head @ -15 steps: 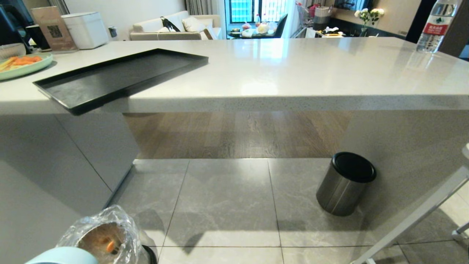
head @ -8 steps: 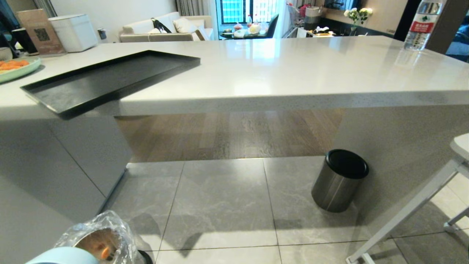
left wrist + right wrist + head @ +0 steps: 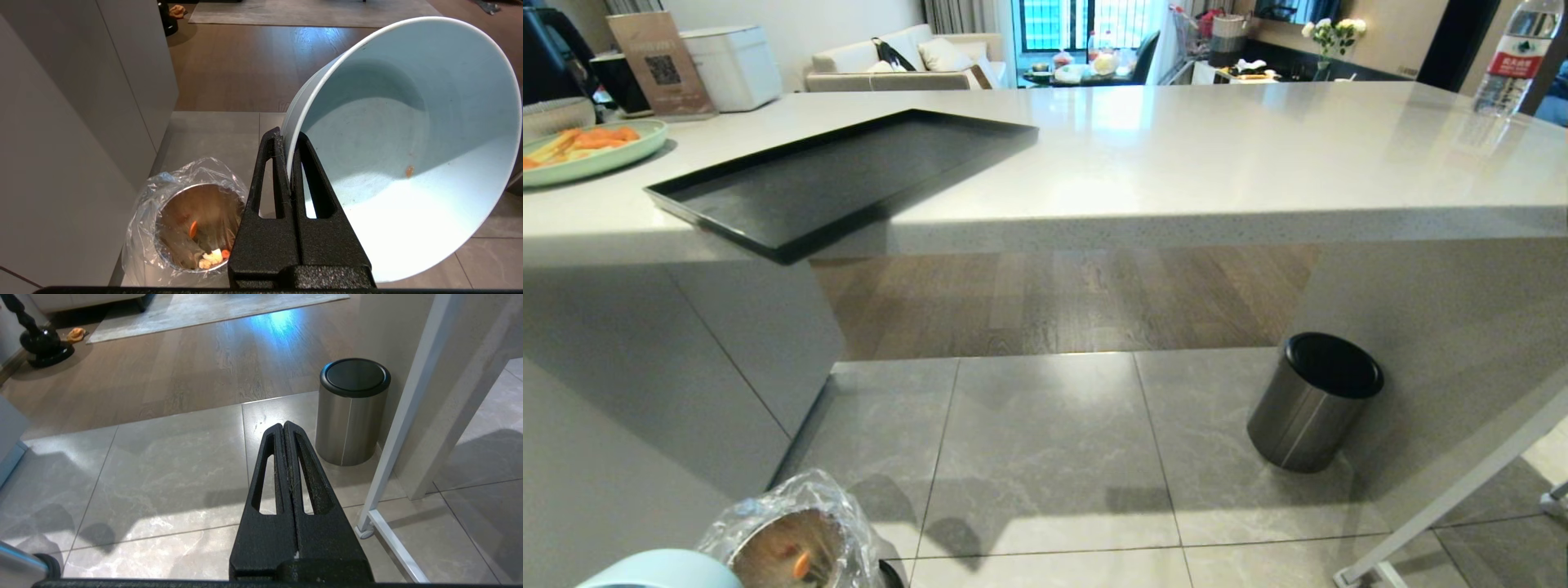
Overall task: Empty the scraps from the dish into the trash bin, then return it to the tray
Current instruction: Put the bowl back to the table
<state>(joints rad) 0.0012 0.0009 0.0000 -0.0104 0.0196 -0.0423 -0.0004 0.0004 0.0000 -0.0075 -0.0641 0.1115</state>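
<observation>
My left gripper [image 3: 289, 136] is shut on the rim of the pale blue dish [image 3: 408, 134], one finger inside and one outside. The dish is tipped on its side, holding only a small orange speck [image 3: 409, 171]. Its edge shows at the bottom left of the head view as the dish [image 3: 662, 570]. Beside it on the floor stands the bag-lined trash bin [image 3: 179, 228], with the scraps [image 3: 208, 255] of orange and pale bits inside; the head view shows the bin [image 3: 792, 539] too. The black tray [image 3: 849, 175] lies empty on the counter, one corner over the edge. My right gripper [image 3: 283, 425] is shut, empty, over floor tiles.
A steel bin with a black lid [image 3: 1313, 402] stands on the floor under the counter overhang. A green plate of orange slices [image 3: 584, 149] sits left of the tray. A water bottle [image 3: 1507, 61] stands far right. A white stool frame [image 3: 402, 416] rises near my right gripper.
The whole head view shifted left, then back to the right, so the camera moved. The dish stays in my left gripper near the trash bin.
</observation>
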